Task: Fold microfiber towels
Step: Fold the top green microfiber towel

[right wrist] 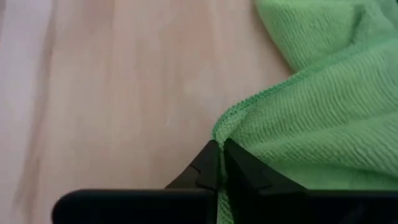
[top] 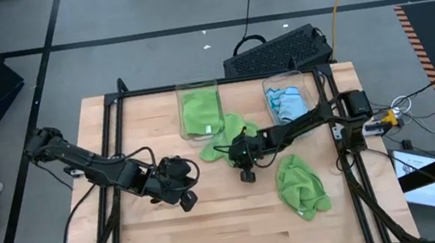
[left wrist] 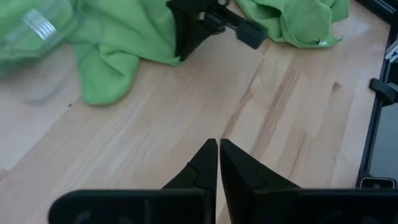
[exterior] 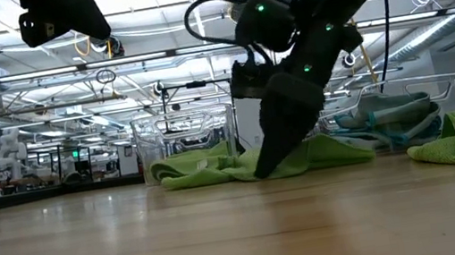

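- right gripper (top: 231, 150) down at table centre, fingers closed on the hemmed edge of a lime towel (top: 226, 137); right wrist view shows the tips (right wrist: 219, 163) pinching right at the stitched corner
- that towel (exterior: 215, 167) is crumpled, lying flat-ish on the wood just in front of the left bin (top: 199, 107), one lobe spilling toward the left arm's side
- weave looks fine-ribbed, soft, edge rolled and stitched (right wrist: 323, 124)
- second lime towel (top: 301, 185) lies bunched on the table on the right arm's side, nearer the front edge, apart from the first; nothing touching it
- left bin holds another lime towel (top: 200, 109), folded flat inside
- right bin (top: 289, 94) holds a light blue towel (top: 288, 105), crumpled
- left gripper (top: 187, 199) left of centre, fingers (left wrist: 208, 163) closed together, holding nothing, above bare table (top: 216, 232), well apart from the towels
- low view: right gripper (exterior: 261, 172) tilted, tip touching the towel at table level
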